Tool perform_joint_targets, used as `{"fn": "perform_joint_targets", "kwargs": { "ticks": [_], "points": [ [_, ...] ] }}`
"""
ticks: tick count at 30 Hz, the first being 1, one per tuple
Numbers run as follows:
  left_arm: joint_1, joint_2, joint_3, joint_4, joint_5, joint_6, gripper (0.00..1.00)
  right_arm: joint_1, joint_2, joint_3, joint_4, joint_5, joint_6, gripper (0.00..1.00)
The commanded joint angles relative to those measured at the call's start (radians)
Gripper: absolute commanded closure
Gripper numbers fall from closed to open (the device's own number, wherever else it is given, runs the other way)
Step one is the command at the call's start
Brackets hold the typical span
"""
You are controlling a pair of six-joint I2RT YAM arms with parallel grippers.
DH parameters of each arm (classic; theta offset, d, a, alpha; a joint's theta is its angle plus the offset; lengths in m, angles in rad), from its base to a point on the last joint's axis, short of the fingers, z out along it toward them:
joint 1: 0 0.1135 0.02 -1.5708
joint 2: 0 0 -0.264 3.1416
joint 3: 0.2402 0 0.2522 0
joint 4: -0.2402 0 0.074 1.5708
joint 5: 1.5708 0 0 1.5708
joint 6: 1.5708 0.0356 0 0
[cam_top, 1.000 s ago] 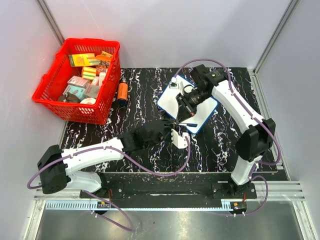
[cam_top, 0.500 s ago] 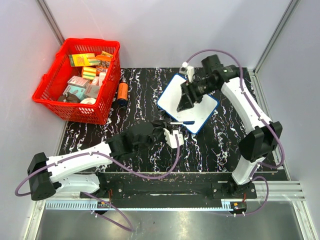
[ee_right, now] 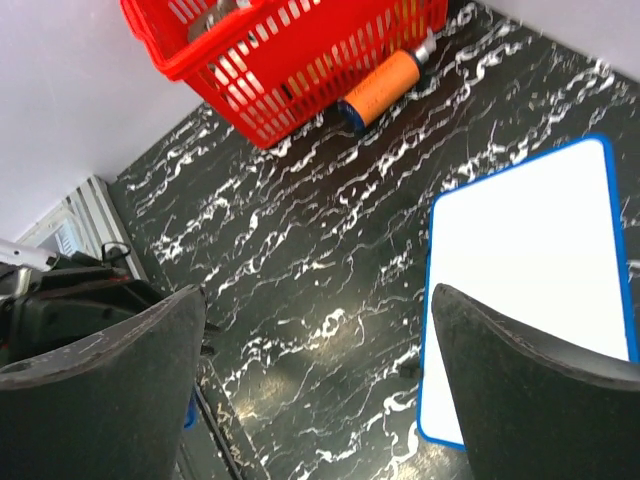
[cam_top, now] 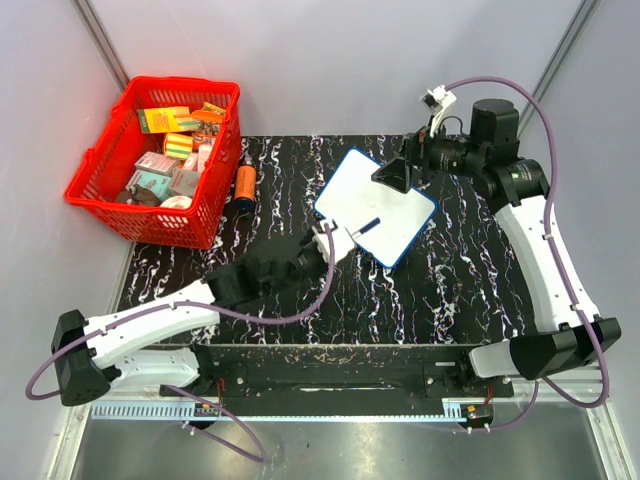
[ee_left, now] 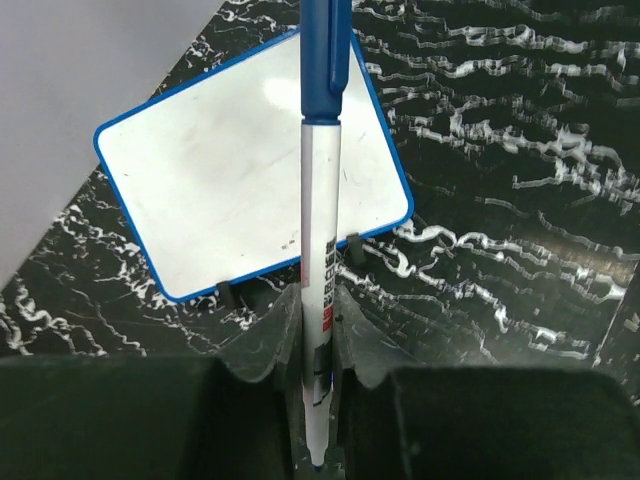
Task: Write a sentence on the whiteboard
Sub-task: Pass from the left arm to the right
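The whiteboard (cam_top: 385, 200) lies flat on the black marbled mat, white with a thin blue rim. Its surface looks blank in all views, and no sentence shows on it. My left gripper (cam_top: 322, 246) is shut on a white marker (ee_left: 320, 200). The marker's blue cap end (cam_top: 369, 224) reaches out over the board's near part. In the left wrist view the whiteboard (ee_left: 230, 190) lies ahead, past the fingers (ee_left: 275, 335). My right gripper (cam_top: 395, 176) hangs open and empty above the board's far right corner. Its wrist view shows the whiteboard (ee_right: 540, 250) below.
A red basket (cam_top: 105, 165) full of small packs stands at the back left. An orange bottle (cam_top: 244, 186) lies against its right side. In the right wrist view, the basket (ee_right: 290, 75) and the bottle (ee_right: 385, 85) are far ahead. Grey walls enclose the mat on three sides.
My right gripper opened near the marker and rose away to the back right. My left arm turned the marker, its cap end still over the board.
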Motion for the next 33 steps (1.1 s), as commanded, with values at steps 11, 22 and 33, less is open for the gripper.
{"fn": "perform_joint_targets", "kwargs": {
  "ticks": [11, 22, 33],
  "points": [
    [0.352, 0.077, 0.251, 0.033, 0.494, -0.515, 1.0, -0.025, -0.035, -0.083, 0.363, -0.317, 0.246, 0.06],
    [0.361, 0.149, 0.367, 0.125, 0.625, -0.615, 1.0, -0.022, -0.006, -0.307, 1.341, -0.611, 0.963, 0.17],
    [0.36, 0.22, 0.441, 0.158, 0.665, -0.656, 1.0, 0.03, 0.031, -0.266, 1.285, -0.584, 0.928, 0.34]
  ]
}}
